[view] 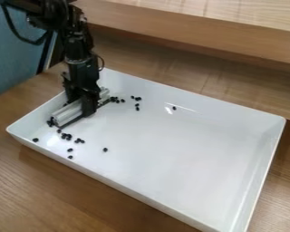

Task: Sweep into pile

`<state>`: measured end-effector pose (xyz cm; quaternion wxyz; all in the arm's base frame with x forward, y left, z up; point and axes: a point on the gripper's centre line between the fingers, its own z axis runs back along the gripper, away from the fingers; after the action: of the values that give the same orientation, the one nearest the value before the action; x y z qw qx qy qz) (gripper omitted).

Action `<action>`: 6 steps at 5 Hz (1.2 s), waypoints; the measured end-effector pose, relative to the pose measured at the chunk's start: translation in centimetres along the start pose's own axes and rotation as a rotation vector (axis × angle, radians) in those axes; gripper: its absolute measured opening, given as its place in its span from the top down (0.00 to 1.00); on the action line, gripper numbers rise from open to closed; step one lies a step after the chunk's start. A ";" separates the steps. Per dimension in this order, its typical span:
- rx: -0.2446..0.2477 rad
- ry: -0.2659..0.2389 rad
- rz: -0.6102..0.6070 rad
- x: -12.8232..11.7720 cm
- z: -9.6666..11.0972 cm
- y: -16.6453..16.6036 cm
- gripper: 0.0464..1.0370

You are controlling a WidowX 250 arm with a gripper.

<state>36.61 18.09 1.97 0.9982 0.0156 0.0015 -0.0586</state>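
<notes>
My gripper (87,102) hangs down into the left end of the white tray (190,154). It is shut on a light grey bar-shaped sweeper (69,113) with a dark lower edge, which lies across the tray's left part. Small black pieces are scattered beside it: some at its far end (114,99), a few farther right (137,107), and several at its near end and toward the front wall (66,136). One piece (174,108) lies apart near the back wall, another (105,149) toward the front, and one (35,140) by the front left corner.
Raised tray walls surround the pieces, with the left wall close to the sweeper. The tray stands on a wooden table (26,190). Behind it is a raised wooden ledge (190,34), and a blue surface (14,54) is at the upper left.
</notes>
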 end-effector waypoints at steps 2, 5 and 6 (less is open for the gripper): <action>-0.186 -0.014 0.058 -0.6 1.6 -2.0 0.04; -0.117 -0.111 0.061 0.1 9.9 -2.7 0.04; -0.117 -0.086 0.014 0.5 11.1 -4.0 0.04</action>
<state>36.70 13.76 12.97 0.9969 -0.0452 -0.0382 -0.0519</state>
